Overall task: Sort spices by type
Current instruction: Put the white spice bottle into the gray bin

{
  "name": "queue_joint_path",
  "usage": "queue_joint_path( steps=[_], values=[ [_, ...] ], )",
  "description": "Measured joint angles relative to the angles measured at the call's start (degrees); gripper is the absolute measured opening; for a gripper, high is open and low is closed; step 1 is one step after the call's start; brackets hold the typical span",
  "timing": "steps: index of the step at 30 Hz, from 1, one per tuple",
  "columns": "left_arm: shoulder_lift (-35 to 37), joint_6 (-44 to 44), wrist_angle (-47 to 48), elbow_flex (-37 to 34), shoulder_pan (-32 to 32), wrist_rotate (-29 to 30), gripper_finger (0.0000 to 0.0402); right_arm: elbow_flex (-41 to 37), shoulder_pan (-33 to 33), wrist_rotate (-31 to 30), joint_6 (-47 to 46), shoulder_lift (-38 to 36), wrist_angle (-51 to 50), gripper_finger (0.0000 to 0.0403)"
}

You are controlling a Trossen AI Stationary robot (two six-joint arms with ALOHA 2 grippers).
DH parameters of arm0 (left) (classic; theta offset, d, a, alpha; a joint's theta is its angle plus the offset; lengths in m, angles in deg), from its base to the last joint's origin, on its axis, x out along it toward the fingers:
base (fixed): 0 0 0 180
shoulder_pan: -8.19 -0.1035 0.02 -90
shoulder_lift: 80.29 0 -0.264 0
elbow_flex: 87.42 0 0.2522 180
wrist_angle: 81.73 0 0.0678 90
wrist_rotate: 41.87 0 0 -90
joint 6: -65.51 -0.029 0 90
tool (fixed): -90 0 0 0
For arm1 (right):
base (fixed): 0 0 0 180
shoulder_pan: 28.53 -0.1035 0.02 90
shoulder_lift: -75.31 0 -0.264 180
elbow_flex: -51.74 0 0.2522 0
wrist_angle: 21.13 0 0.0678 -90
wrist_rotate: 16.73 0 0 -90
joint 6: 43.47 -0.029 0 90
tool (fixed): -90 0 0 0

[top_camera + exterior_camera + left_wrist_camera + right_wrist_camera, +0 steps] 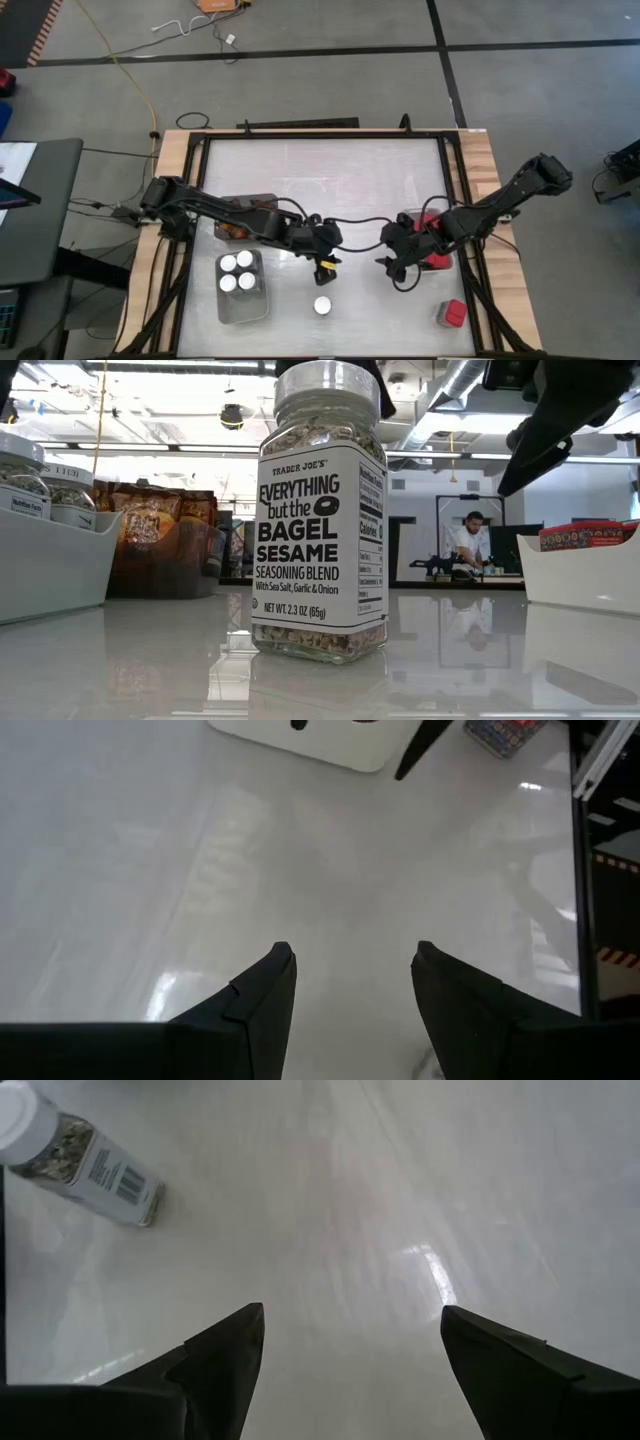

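A single jar (320, 510) with a white lid stands upright on the glossy white table (340, 180) near its front edge, alone and touching nothing; from table height its label reads as an everything-but-the-bagel sesame seasoning blend, and from above it shows only as a white disc (322, 306). Just behind it, toward the middle of the table, the left gripper (325, 266) hangs over bare tabletop with its two dark fingers (262, 995) spread apart and nothing between them. Beside it, toward the right side, the right gripper (398, 270) also hovers above the table, its fingers (222, 1348) parted wide and empty; its wrist view shows the same jar (70, 1150) some way ahead of it on the bare surface. To the front left sits a grey tray (243, 305) holding four more white-lidded jars (238, 272) grouped together. At the front right corner a clear container with a red lid stands on the bare table. Further back on the right, a white tray (441, 267), partly covered by the right arm, holds more red-lidded containers (430, 220). Further back on the left, a clear tray (262, 198) contains the orange-brown packets (232, 230), partly hidden under the left arm. In the room beyond the table a person (468, 545) sits at a desk.
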Motion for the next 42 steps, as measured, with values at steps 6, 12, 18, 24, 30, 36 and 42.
queue_joint_path(
  steps=[6, 12, 18, 24, 30, 36, 42],
  values=[
    [0.0, -4.0, -0.6, 0.5, 0.1, -2.1, 0.0204, 0.0, -0.9, 0.0, -1.3, 0.0, 0.0, 0.0329],
    [-0.1, -4.1, 0.0, 0.5, 0.6, -2.3, 0.025, 0.0, -0.8, -0.1, -2.4, 0.0, 0.0, 0.0329],
    [-0.1, -4.9, 0.1, 0.5, 0.7, -2.3, 0.0316, 0.0, -0.8, -0.1, -2.5, 0.0, 0.0, 0.0329],
    [-0.1, -3.2, 0.1, 0.5, 0.7, -2.3, 0.0342, 0.0, -0.8, -0.1, -3.0, 0.0, 0.0, 0.0329],
    [-0.1, -0.3, -0.2, 0.5, 1.0, -2.2, 0.034, 0.0, -1.3, -0.1, -3.3, 0.0, -3.2, 0.0329],
    [0.2, -3.9, -0.2, 0.4, 5.6, 0.2, 0.0339, 0.0, -5.7, 0.3, -11.2, -0.1, -14.0, 0.0329],
    [0.2, -4.7, -0.1, 0.4, 9.8, 4.1, 0.0339, 0.0, -9.9, 0.2, -15.1, -0.1, -16.0, 0.0329]
  ],
)
